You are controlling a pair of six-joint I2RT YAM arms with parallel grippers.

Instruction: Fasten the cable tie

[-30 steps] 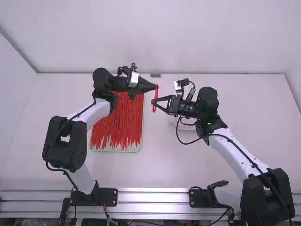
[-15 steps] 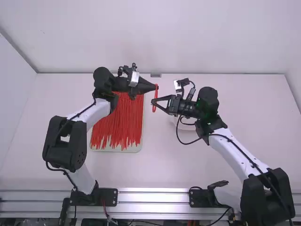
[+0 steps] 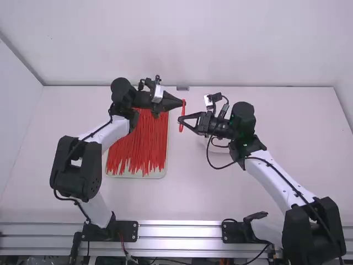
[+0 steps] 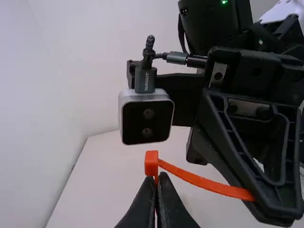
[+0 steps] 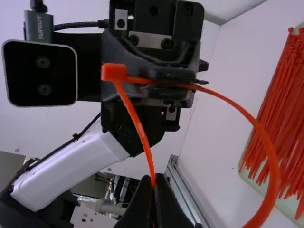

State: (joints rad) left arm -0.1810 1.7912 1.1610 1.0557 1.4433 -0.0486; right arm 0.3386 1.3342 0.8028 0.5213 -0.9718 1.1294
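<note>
Where the white desk [image 3: 287, 110] meets the pale back wall [image 3: 220, 44], both arms come together above the desk's far middle. Plain white walls close in the room on either side, and a silver metal rail [image 3: 182, 225] runs along the desk's near edge, carrying the two arm bases. A cream board [image 3: 138, 175] lies flat on the desk's left half, covered with a spread of loose spare red ties [image 3: 140, 141]. The left arm reaches over the board's far end. Just past the board's right edge, raised off the surface, hangs a single red cable tie [image 3: 181, 115], held between the two arms. The left end effector [image 3: 180, 102] is pinched tight on the tie just under its square head. The right end effector [image 5: 153, 190] faces it from the right, its fingers pressed together on the thin strap. From the right wrist, the strap bends away from the head in a wide loop and comes back to the fingers. Whether its tip has passed through the head cannot be told. From the left wrist, the black frame of the opposite arm's end effector and its small grey camera [image 4: 145, 116] stand close in front, blocking most of the desk beyond.
</note>
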